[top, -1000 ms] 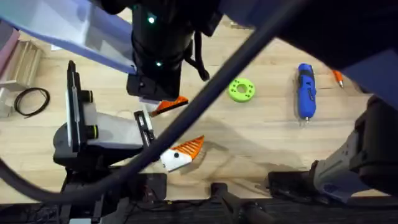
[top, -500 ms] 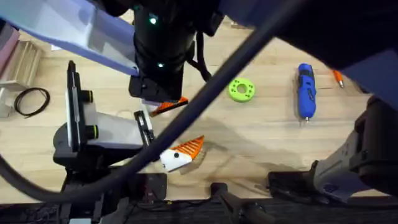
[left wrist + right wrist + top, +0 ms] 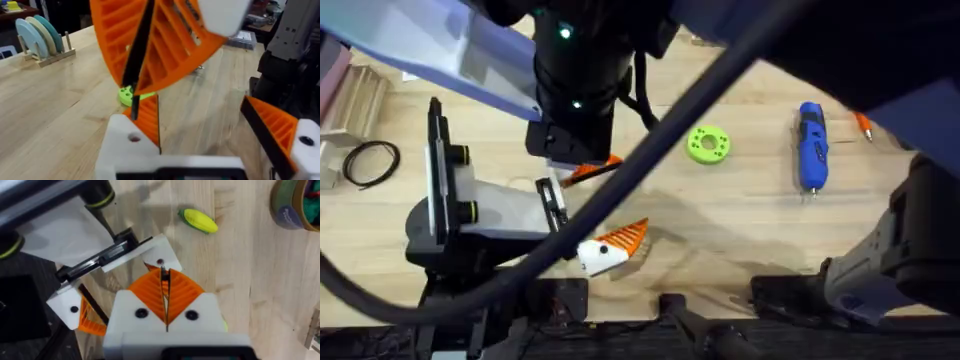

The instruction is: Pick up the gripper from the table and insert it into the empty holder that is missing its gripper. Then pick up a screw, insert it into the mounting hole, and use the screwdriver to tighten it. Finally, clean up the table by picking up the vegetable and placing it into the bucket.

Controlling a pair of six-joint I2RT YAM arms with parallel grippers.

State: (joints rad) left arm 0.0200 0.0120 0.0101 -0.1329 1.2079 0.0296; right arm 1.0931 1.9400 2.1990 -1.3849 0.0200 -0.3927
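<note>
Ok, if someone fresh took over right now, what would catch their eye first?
The dark arm looms large across the overhead view, with the green disc and blue screwdriver on the table to its right. In the right wrist view, the right hand, orange pads pressed together, sits over the white holder, with the yellow vegetable and the bucket beyond.

A blurred dark arm and cable cross the overhead view, covering much of the worktop (image 3: 740, 215). The bucket (image 3: 295, 205) is cut off at the right wrist view's upper right corner. The green disc (image 3: 131, 95) sits in plain view on the table.
</note>
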